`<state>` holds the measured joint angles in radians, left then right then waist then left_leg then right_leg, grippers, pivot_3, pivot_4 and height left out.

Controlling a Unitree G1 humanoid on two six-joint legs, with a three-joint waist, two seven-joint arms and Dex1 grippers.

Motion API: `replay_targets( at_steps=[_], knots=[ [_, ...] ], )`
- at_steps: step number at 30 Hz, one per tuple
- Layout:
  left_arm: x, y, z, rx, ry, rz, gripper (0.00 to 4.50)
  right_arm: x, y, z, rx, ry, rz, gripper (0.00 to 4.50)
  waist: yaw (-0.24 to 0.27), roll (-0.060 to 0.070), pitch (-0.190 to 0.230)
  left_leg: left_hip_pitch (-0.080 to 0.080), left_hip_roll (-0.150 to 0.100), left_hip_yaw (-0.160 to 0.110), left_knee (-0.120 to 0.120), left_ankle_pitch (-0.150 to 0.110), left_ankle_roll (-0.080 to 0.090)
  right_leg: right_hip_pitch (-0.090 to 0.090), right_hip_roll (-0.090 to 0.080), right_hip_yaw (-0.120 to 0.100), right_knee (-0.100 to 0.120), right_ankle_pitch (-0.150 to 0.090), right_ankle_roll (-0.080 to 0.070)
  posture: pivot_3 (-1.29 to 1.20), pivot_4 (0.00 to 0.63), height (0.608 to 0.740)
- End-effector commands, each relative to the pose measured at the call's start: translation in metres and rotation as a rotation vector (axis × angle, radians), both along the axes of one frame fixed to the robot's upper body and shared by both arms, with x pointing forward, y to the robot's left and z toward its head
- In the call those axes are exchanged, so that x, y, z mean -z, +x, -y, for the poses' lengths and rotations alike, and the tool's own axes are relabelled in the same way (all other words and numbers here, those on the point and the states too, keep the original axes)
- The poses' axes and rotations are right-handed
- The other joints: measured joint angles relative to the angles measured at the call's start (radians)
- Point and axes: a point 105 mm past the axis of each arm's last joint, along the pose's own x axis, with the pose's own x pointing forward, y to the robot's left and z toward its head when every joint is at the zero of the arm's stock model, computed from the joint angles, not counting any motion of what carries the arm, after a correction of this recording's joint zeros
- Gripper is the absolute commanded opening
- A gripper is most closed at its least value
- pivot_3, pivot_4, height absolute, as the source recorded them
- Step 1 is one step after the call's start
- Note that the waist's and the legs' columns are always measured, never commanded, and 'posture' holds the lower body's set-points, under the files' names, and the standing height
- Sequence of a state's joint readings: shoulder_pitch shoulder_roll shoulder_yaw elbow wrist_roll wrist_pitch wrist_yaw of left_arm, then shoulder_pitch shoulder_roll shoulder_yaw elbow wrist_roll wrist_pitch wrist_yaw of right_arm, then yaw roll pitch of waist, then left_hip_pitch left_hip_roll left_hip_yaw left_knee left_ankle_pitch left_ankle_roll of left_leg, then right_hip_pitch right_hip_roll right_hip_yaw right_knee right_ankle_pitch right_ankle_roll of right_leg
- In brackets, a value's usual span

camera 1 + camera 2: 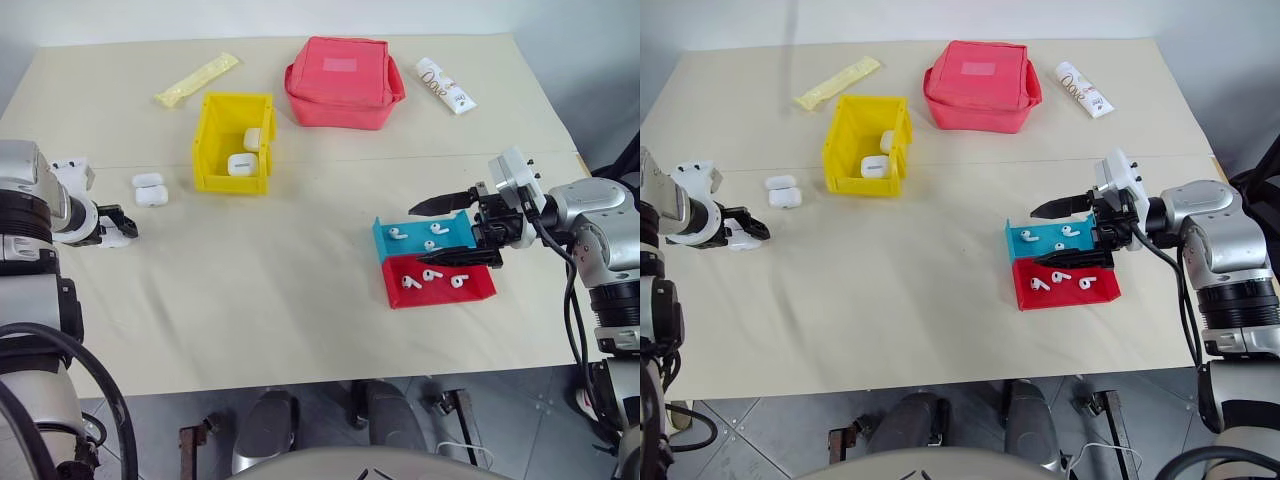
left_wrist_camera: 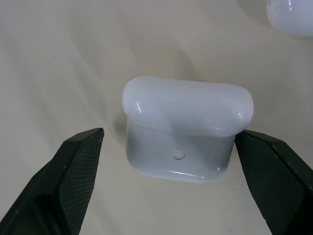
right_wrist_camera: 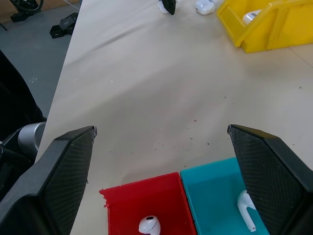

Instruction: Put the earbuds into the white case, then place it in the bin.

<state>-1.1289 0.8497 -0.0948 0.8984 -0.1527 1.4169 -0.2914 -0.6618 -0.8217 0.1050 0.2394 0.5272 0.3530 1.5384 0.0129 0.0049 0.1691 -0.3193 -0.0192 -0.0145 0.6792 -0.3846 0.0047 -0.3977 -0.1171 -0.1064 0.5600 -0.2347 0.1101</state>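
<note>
I am looking down on a cream-covered table (image 1: 300,290) with grey floor tiles beyond its near edge. I take the yellow bin (image 1: 233,142) as my landmark. It stands open-topped on the far-left part of the table, and I can see two white cases inside it, one lying flat (image 1: 242,164) and one leaning against the wall (image 1: 252,139). Just to the left of the bin, one more case lies on the cloth. Further left and nearer me, my left gripper (image 2: 168,161) points steeply down with its fingers spread wide on either side of the white case (image 2: 187,128) I am after. The case is open and resting on the table. One finger looks to be at its side and the other stands clear of it.

Well to the right of the bin and nearer me sit the teal tray (image 1: 425,236) and the red tray (image 1: 440,283), touching each other, each holding three earbuds (image 1: 431,274). My right gripper (image 1: 452,231) hovers over those trays, jaws at full spread, gripping nothing.

Behind the bin to its right is a red pouch (image 1: 343,80), with a white tube (image 1: 446,85) beyond it, and behind the bin to its left lies a yellow sachet (image 1: 197,79).
</note>
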Motion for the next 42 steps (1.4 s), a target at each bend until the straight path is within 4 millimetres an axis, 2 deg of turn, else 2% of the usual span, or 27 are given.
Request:
replay_targets(
  at_steps=[1, 3, 7, 11, 13, 17, 20, 22, 28, 32, 38, 42],
  knots=[
    [0.015, -0.009, -0.004, -0.030, 0.003, -0.074, 4.29, -0.014, -0.005, 0.006, -0.016, -0.001, 0.043, 4.50, 0.000, 0.000, 0.000, 0.000, 0.000, 0.000, 0.000, 0.000, 0.000, 0.000, 0.000, 0.000, 0.000, 0.000, 0.000, 0.00, 0.150, 0.740],
    [0.017, -0.010, -0.004, -0.033, 0.001, -0.081, 3.90, -0.014, -0.005, 0.007, -0.013, -0.004, 0.044, 4.50, 0.000, 0.001, 0.000, 0.000, 0.000, 0.000, 0.000, 0.000, 0.000, 0.000, 0.000, 0.000, 0.000, 0.000, 0.000, 0.00, 0.150, 0.740],
    [0.017, -0.012, -0.004, -0.041, -0.009, -0.085, 2.82, -0.014, -0.004, 0.008, -0.007, -0.007, 0.046, 4.50, -0.001, 0.002, -0.001, 0.000, 0.001, 0.000, 0.000, 0.000, 0.000, 0.000, 0.000, 0.000, 0.000, 0.000, 0.000, 0.00, 0.150, 0.740],
    [0.013, -0.010, -0.003, -0.027, -0.024, -0.032, 2.82, -0.015, -0.003, 0.010, 0.008, -0.012, 0.051, 4.50, -0.003, 0.002, -0.001, 0.001, 0.001, 0.000, -0.001, 0.000, 0.000, 0.000, 0.000, 0.000, 0.000, 0.000, 0.000, 0.00, 0.150, 0.740],
    [0.000, 0.003, 0.003, 0.050, -0.008, 0.116, 2.82, -0.016, -0.004, 0.012, 0.019, -0.014, 0.054, 4.50, -0.008, 0.003, -0.002, 0.001, 0.002, 0.000, -0.001, 0.000, 0.000, 0.000, 0.000, 0.000, 0.001, 0.000, 0.000, 0.00, 0.150, 0.740],
    [-0.022, 0.008, 0.032, 0.288, 0.015, 0.325, 2.82, -0.020, -0.005, 0.016, 0.042, -0.011, 0.063, 4.50, 0.000, 0.004, -0.001, -0.001, 0.003, -0.002, 0.001, 0.000, 0.000, 0.000, -0.001, 0.002, 0.001, 0.000, 0.000, 0.00, 0.150, 0.740],
    [-0.035, -0.002, 0.057, 0.472, 0.007, 0.454, 2.82, -0.022, -0.007, 0.018, 0.056, -0.011, 0.071, 4.50, 0.007, 0.000, 0.000, -0.003, 0.003, -0.003, 0.002, 0.000, 0.000, 0.000, -0.005, 0.004, 0.000, 0.000, 0.000, 0.00, 0.150, 0.740],
    [-0.054, -0.014, 0.083, 0.626, -0.061, 0.634, 2.82, -0.023, -0.012, 0.020, 0.078, -0.008, 0.079, 4.50, 0.009, 0.000, 0.001, -0.004, 0.002, -0.004, 0.002, 0.000, 0.000, -0.001, -0.010, 0.002, -0.001, 0.000, 0.000, 0.00, 0.150, 0.740],
    [-0.091, -0.036, 0.119, 0.855, -0.168, 0.976, 2.82, -0.023, -0.024, 0.026, 0.133, -0.005, 0.087, 4.50, 0.013, 0.000, 0.001, -0.004, 0.001, -0.004, 0.002, -0.001, -0.002, 0.001, -0.013, 0.000, -0.002, 0.000, 0.000, 0.00, 0.150, 0.740],
    [-0.122, -0.040, 0.151, 1.093, -0.221, 1.312, 2.82, -0.023, -0.030, 0.026, 0.181, 0.015, 0.087, 4.50, 0.016, 0.000, 0.001, -0.002, 0.000, -0.004, 0.002, -0.002, -0.003, 0.003, -0.013, -0.001, -0.002, 0.000, 0.000, 0.00, 0.150, 0.740],
    [-0.114, -0.035, 0.191, 1.361, -0.263, 1.409, 2.82, -0.024, -0.034, 0.026, 0.312, 0.063, 0.096, 4.50, 0.016, 0.000, 0.001, -0.002, 0.000, -0.002, 0.002, 0.001, 0.002, 0.003, -0.010, -0.004, -0.003, 0.001, 0.001, 0.00, 0.150, 0.740],
    [-0.104, -0.032, 0.210, 1.448, -0.312, 1.420, 2.82, -0.024, -0.035, 0.026, 0.417, 0.107, 0.104, 4.50, 0.016, -0.001, 0.002, -0.003, -0.001, -0.002, 0.002, 0.001, 0.003, 0.003, -0.009, -0.005, -0.004, 0.001, 0.002, 0.00, 0.150, 0.740]
  ],
)
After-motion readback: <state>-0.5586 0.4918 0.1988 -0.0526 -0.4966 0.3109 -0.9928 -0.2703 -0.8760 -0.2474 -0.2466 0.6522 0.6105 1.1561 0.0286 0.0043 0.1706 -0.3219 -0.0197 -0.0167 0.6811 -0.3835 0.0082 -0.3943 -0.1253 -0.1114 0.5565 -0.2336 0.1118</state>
